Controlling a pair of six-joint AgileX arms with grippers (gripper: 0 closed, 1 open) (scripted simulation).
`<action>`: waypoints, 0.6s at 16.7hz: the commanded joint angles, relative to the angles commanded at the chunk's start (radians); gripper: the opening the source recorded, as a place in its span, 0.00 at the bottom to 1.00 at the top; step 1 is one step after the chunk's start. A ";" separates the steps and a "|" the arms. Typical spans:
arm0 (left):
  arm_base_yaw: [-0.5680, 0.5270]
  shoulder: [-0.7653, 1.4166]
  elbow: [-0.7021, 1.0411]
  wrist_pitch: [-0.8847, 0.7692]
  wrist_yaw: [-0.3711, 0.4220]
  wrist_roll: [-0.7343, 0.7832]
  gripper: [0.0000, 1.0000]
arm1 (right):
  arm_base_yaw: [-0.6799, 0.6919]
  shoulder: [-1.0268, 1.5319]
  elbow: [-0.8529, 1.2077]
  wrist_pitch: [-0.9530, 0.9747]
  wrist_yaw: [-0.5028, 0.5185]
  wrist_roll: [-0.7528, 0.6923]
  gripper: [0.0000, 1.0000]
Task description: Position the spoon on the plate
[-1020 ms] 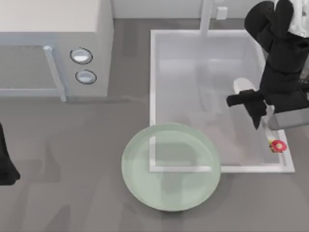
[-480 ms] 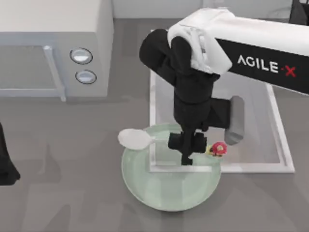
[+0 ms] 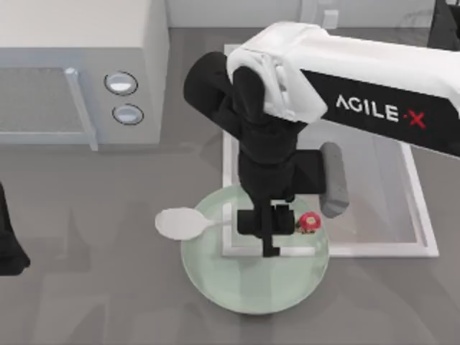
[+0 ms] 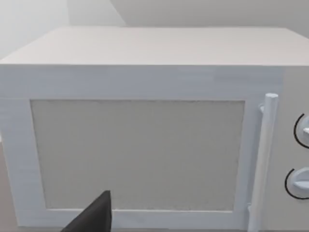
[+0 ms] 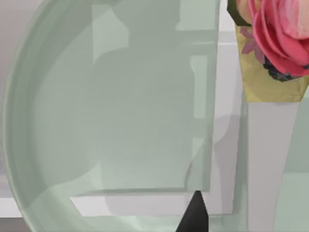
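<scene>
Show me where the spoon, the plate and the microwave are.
spoon (image 3: 180, 223): top view, on its oval bowl.
plate (image 3: 215, 284): top view, on bare lower-left surface near the rim.
microwave (image 4: 137, 154): left wrist view, on the door window.

Colour key. Plate: pale translucent green, the white tray edge showing through it below the right pincer. Spoon: white bowl and handle, ending beside the pincer in a red knob flecked with white; from the right wrist the knob shows pink-red petal folds over a mustard-yellow base. Right arm: white shell with black lettering band and a red mark, black wrist and pincer. Microwave: off-white, with dark-ringed pale dials. Bench: grey.
</scene>
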 joint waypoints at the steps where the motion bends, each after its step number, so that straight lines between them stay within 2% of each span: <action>1: 0.000 0.000 0.000 0.000 0.000 0.000 1.00 | -0.004 -0.004 -0.003 -0.001 -0.001 0.002 0.00; 10: 0.000 0.000 0.000 0.000 0.000 0.000 1.00 | -0.051 -0.066 -0.023 -0.048 0.037 0.030 0.00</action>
